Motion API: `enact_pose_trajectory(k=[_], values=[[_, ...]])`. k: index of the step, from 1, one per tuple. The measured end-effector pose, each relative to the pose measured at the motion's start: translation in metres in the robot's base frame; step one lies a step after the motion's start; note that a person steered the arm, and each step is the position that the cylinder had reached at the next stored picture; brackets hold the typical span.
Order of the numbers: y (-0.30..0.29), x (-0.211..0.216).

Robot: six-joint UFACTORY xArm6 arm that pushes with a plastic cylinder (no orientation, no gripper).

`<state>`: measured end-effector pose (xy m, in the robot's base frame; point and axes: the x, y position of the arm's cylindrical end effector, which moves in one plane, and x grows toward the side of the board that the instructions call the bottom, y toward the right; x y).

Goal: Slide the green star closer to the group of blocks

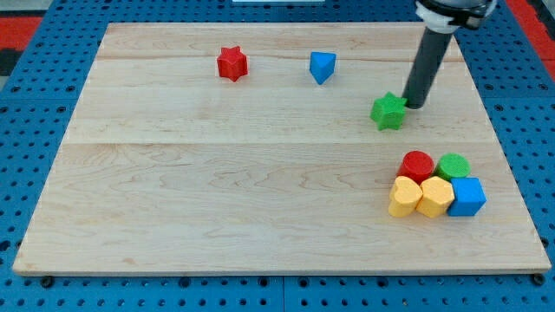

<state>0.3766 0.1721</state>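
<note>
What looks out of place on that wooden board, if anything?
Nothing looks damaged or spilled. The green star sits apart from the cluster of five blocks below it, with my tip at its upper right edge.

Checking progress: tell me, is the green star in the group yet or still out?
Out. The green star sits apart from the cluster, bare board between, my tip at its upper-right edge.

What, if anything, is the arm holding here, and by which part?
Nothing is held. My tip only rests against the green star's upper right side; a rod can push but not grip.
</note>
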Motion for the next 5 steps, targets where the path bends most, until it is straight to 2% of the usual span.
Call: enact_pose_trajectory(k=[1,2,4,5], values=[[-0.043,0.001],[-0.06,0.025],[-0.097,0.044],[-0.098,0.066]])
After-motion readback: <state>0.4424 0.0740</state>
